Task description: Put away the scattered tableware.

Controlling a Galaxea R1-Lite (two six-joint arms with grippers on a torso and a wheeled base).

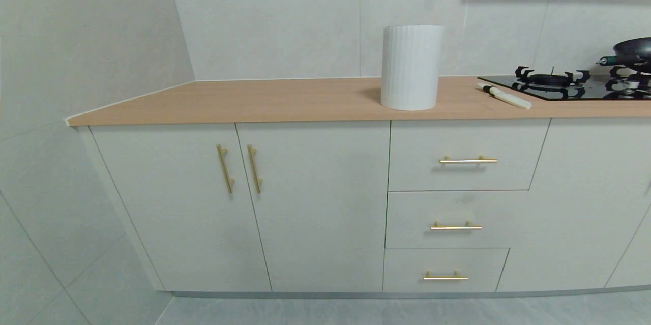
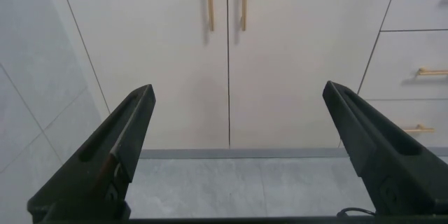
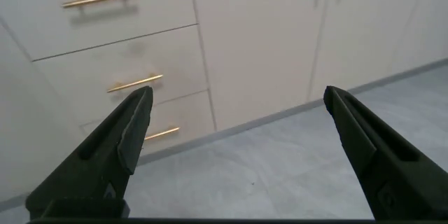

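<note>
Slim white utensil (image 1: 503, 96) lies flat on worktop (image 1: 254, 101), mid-right of head frame by hob (image 1: 559, 86); prob. light, stiff, slick, so pinch mid-handle; left tool (image 2: 238, 91) & right tool (image 3: 238, 91) both spread apart, empty.

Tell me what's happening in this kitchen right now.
Nothing is being handled yet. The left gripper hangs open and empty, low in front of the cream cabinet doors, and the right gripper is open and empty facing the gold-handled drawers. Up on the wooden countertop, a slim white utensil lies loose beside the black glass hob, apart from the tall white ribbed cylindrical holder. It has not been put away.
</note>
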